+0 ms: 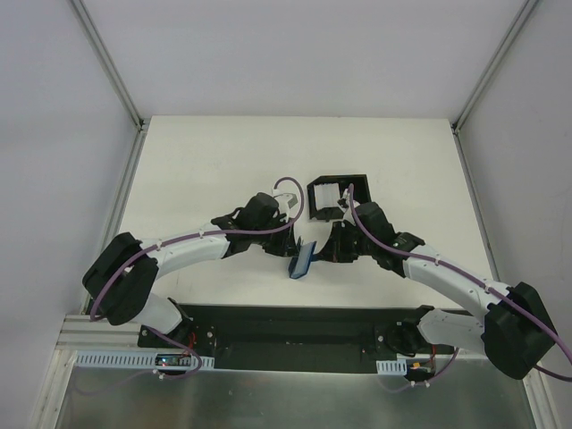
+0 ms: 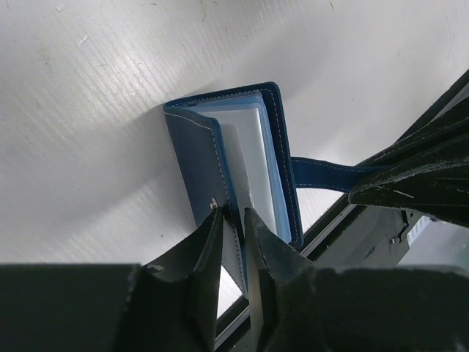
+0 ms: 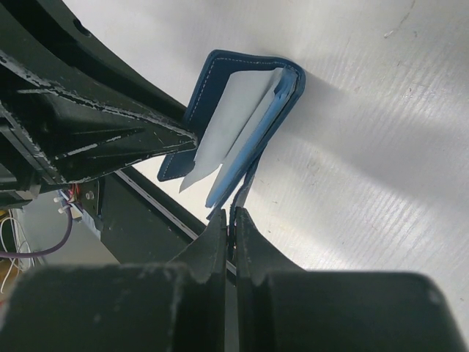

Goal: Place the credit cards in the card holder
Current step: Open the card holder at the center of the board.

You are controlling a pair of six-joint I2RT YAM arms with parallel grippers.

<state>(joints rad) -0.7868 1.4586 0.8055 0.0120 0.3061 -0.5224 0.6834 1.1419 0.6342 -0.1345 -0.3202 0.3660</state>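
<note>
I've got one blue wallet (image 1: 303,259) near the middle: left claw (image 2: 234,227) closing on its cover flap, right claw (image 3: 231,220) clamped shut on its strap (image 2: 322,174).

White matte surface (image 1: 223,161), plain pale grey walls (image 1: 295,54) on three sides, slanting aluminium posts (image 1: 107,63) at the far corners, even soft light

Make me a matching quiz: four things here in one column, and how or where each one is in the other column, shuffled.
1 left claw
2 right claw
3 card holder
4 black box

a white cards inside, farther back
b closing on a blue cover flap
c open, between both claws
d pinching the blue strap

Pairs: 1-b, 2-d, 3-c, 4-a
</note>
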